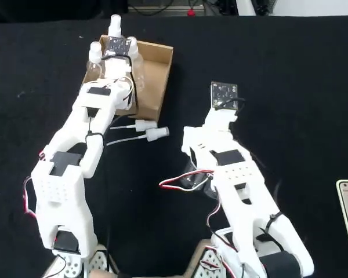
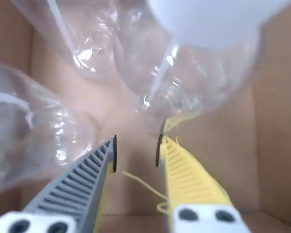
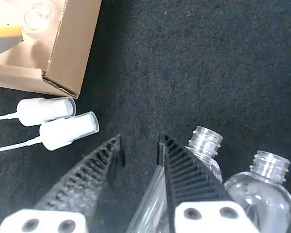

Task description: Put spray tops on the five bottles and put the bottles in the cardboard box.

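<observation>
The left gripper (image 2: pixel 136 150) hung inside the cardboard box (image 1: pixel 164 62), fingers apart and holding nothing, just beside three capped bottles (image 2: pixel 184 92) packed against the box's far end. The right gripper (image 3: pixel 139 145), likewise parted and empty, hovered over the black tabletop (image 3: pixel 208 58) between two loose spray tops (image 3: pixel 68 130) lying just outside the box and two open-necked bottles (image 3: pixel 205 145) nearer the arm's base.

With three of five bottles apparently boxed, the step in hand looked to be fitting a top to the fourth. That would likely go best with the left gripper lifted straight up, so as not to knock the crowded bottles. One gripper could then steady an open bottle by its body below the neck. The other could take a top by its white collar, not its thin tube, and feed the tube squarely into the neck.
</observation>
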Available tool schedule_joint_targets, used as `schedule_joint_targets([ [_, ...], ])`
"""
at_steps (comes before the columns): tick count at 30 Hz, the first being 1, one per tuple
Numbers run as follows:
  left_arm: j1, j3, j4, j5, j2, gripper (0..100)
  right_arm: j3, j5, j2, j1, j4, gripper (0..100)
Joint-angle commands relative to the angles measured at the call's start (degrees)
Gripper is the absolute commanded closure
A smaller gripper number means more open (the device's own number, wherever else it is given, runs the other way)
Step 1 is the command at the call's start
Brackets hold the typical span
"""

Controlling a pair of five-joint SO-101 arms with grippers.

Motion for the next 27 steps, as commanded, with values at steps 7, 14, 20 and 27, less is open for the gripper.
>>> schedule_joint_targets([
  [7,0.8,-5.3,-1.3,-0.1,0.1,85,-1.1,0.6,-2.2,0.9,-1.7,88.1],
  [14,0.8,-4.8,-2.8,-0.1,0.1,85,-1.1,0.6,-2.2,0.9,-1.7,88.1],
  [20,0.8,-4.7,-4.4,0.0,0.6,84,-1.1,0.6,-2.1,0.9,-1.7,88.1],
  [27,0.8,-5.1,-4.3,0.0,2.2,85,-1.1,0.6,-2.1,0.9,-1.7,88.1],
])
